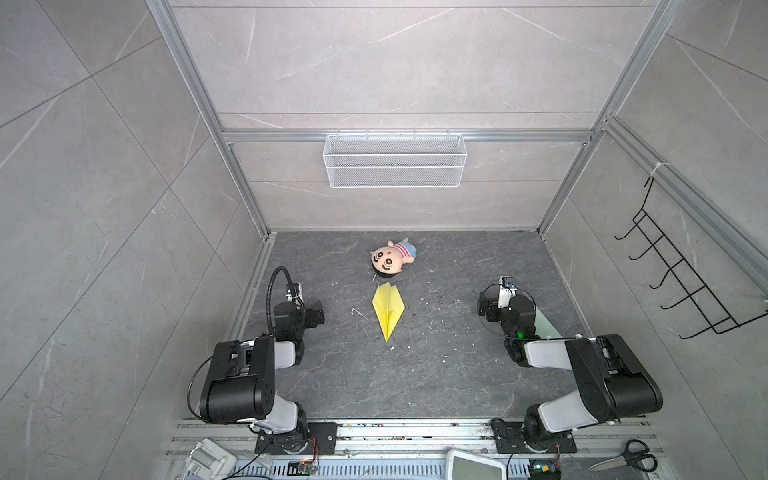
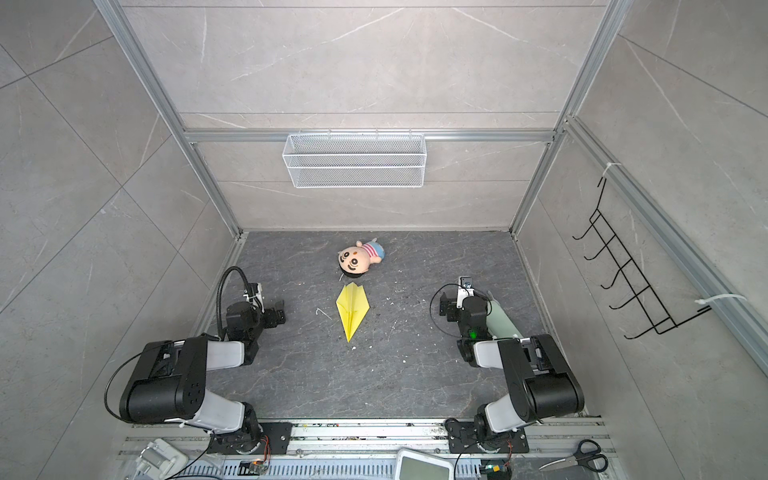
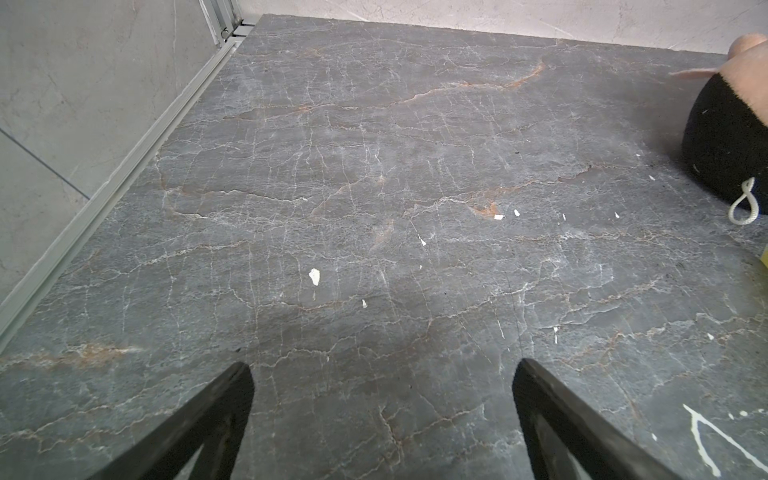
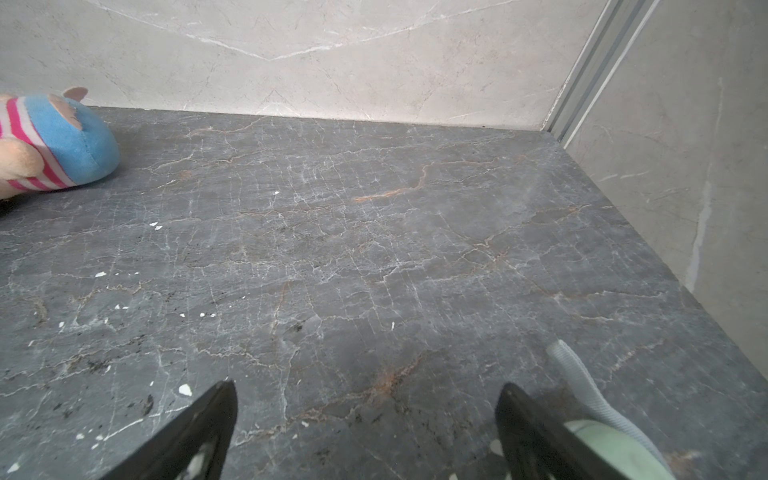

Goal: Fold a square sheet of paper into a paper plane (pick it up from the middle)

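Observation:
The paper plane, a slim yellow dart with a centre crease, lies flat in the middle of the dark stone table, its nose toward the near edge. Only a yellow sliver of it shows at the edge of the left wrist view. A flat square sheet of paper is out of view. My left gripper hovers open over bare table left of the plane. My right gripper is open on the right, also over bare table. Neither touches the plane.
A plush doll lies just beyond the plane's tail. A pale green pad lies under the right arm. A wire basket hangs on the back wall, a black hook rack on the right wall. Scissors lie near front right.

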